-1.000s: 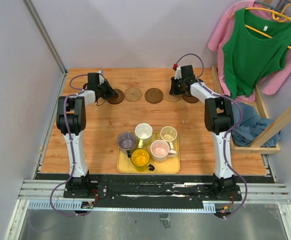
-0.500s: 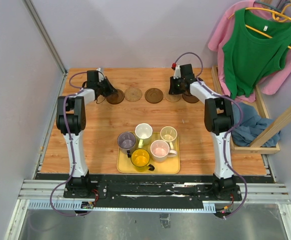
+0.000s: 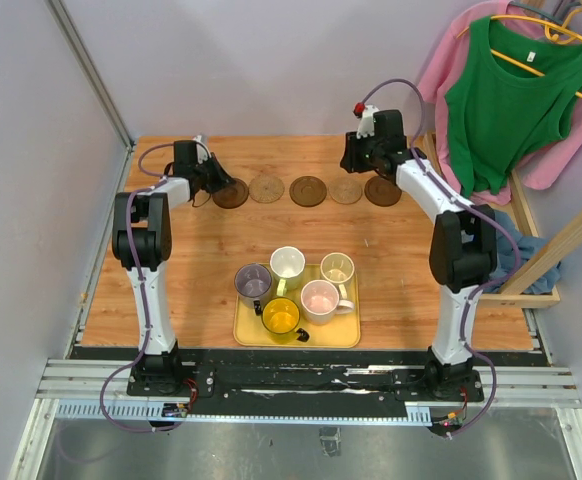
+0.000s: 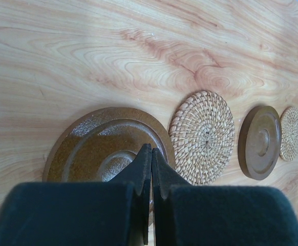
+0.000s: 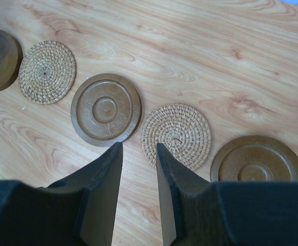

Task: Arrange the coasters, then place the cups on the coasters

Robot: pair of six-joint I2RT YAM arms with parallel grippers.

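On the wooden table [image 3: 171, 280], the left end effector [image 4: 151, 151] sits at the far left with its fingers pressed together and nothing between them. Its tips are over the leftmost dark brown coaster [image 3: 231, 193]; whether they touch it cannot be told. This coaster starts a row of five along the far side of the table. Just to its right lies a tan woven coaster [image 3: 267, 188], then a second dark brown coaster [image 3: 308, 190], a second tan woven coaster [image 3: 346, 190] and a third dark brown coaster [image 3: 382, 191]. Each lies flat, close to its neighbour.

Nearer, at the middle of the table, a yellow tray [image 3: 331, 338] holds all five mugs. The grey-purple mug [image 3: 253, 283] is at its left, the yellow mug [image 3: 281, 316] nearest, the white mug [image 3: 287, 264] farthest, and the pink mug [image 3: 320, 298] and the cream mug [image 3: 337, 268] to the right.

The right end effector [image 5: 139, 148] hangs above the right part of the row. Its fingers are apart and empty, over the gap between the second dark brown coaster and the second woven one.
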